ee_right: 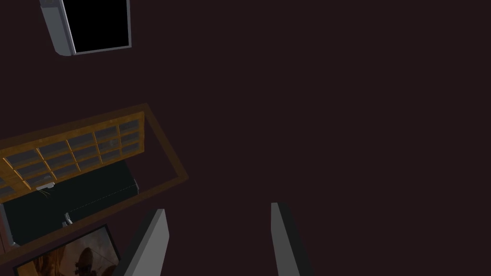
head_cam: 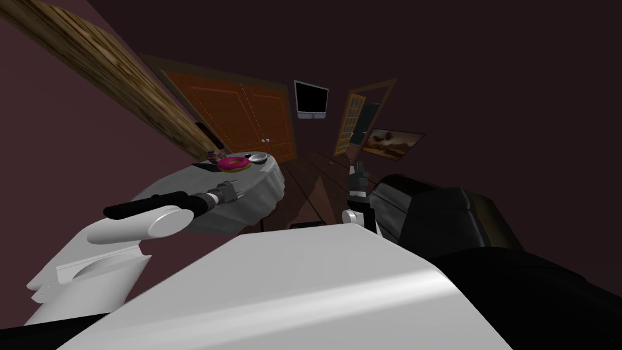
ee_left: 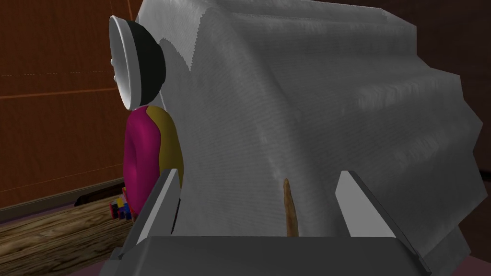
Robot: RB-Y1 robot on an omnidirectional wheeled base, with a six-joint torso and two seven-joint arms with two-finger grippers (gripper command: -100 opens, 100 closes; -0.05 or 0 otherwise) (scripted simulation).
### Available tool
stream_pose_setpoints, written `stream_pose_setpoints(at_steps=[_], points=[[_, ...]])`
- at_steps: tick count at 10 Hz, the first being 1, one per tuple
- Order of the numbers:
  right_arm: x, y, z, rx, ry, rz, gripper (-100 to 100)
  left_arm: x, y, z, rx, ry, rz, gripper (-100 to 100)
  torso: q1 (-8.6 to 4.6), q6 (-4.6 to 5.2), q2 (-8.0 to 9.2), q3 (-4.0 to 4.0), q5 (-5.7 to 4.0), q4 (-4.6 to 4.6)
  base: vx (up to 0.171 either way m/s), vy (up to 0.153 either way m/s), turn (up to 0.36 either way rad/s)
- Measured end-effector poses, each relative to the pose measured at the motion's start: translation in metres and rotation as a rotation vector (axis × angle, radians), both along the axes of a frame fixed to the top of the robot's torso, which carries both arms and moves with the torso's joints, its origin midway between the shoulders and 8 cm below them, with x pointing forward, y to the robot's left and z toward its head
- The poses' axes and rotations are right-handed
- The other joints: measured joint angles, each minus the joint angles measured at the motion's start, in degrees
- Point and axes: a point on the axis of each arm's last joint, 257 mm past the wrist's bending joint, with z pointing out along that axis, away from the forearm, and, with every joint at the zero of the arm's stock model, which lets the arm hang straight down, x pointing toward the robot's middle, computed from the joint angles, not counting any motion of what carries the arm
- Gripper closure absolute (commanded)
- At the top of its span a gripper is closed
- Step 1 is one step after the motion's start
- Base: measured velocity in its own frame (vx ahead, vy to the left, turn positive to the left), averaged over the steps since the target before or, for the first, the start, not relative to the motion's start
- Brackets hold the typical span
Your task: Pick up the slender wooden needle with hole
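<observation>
A thin brown wooden needle [ee_left: 290,210] lies on the grey cloth-covered round table [ee_left: 311,120], between the two fingers of my left gripper [ee_left: 259,201], which is open; the needle's near end is hidden behind the gripper's body. In the head view my left gripper [head_cam: 239,191] hovers at the near side of the table [head_cam: 182,188]. My right gripper [ee_right: 218,239] is open and held up in front of my chest, also seen as my right gripper [head_cam: 358,167] in the head view.
On the table's far side sit a pink-frosted doughnut [head_cam: 234,163], a white bowl with a black outside [head_cam: 258,158] and small coloured blocks [ee_left: 120,209]. A black sofa [head_cam: 449,212] stands to the right. Orange-brown cabinet doors [head_cam: 243,115] line the wall behind the table.
</observation>
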Motion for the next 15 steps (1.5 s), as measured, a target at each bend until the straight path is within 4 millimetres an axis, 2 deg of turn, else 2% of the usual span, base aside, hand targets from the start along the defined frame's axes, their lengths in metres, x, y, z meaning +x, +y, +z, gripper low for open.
stream_pose_setpoints(at_steps=[8, 15], points=[[0.000, 0.000, 0.000, 0.000, 0.000, 0.000, 0, -0.023, 0.019, -0.024, -0.041, 0.191, 0.053, -100, 0.08, 0.00, 0.02, 0.01, 0.01, 0.01, 0.033, 0.018, 0.000], [0.000, 0.000, 0.000, 0.000, 0.000, 0.000, 0, -0.053, 0.036, -0.042, -0.076, 0.363, 0.116, -100, 0.05, 0.00, 0.07, 0.04, 0.02, 0.01, 0.035, 0.023, 0.003]])
